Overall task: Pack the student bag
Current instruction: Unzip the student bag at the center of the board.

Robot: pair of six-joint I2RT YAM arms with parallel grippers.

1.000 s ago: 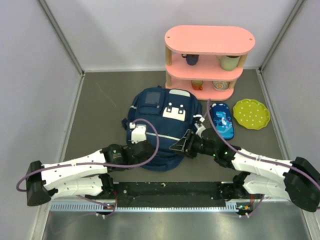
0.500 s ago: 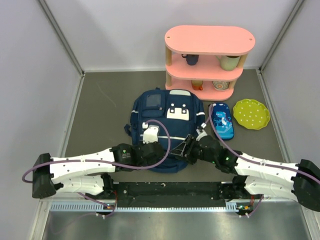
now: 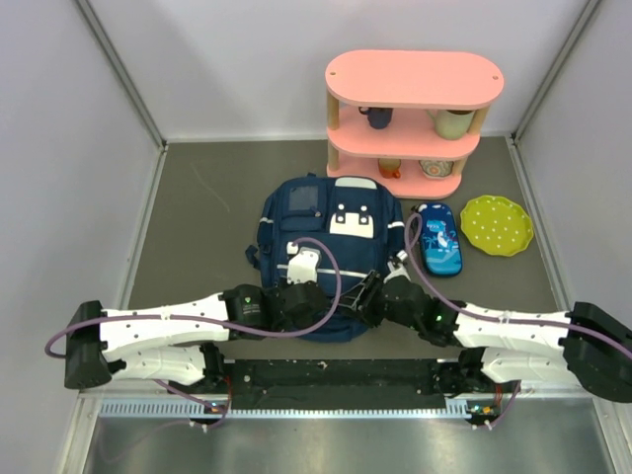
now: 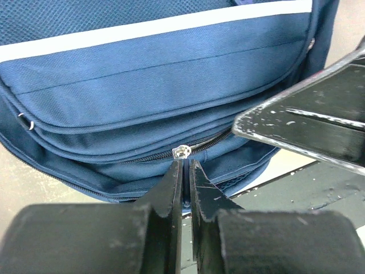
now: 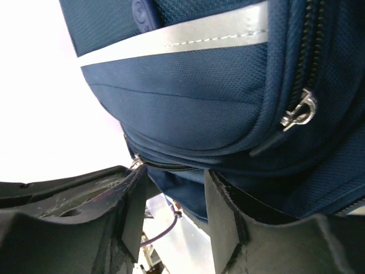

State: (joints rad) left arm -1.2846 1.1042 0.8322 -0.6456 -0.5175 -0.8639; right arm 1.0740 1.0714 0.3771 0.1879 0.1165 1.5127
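Left tool (image 4: 183, 166) is pinched shut on the zipper pull (image 4: 181, 152) at its tips, so drag slowly along the track, with the half-open, empty right tool (image 5: 175, 177) bracing the student bag (image 5: 188, 97).

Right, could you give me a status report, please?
Left fingers shut on zip pull, student bag's near edge. Right fingers open, straddling that edge. Bag flat on table. Right finger close beside zip line.
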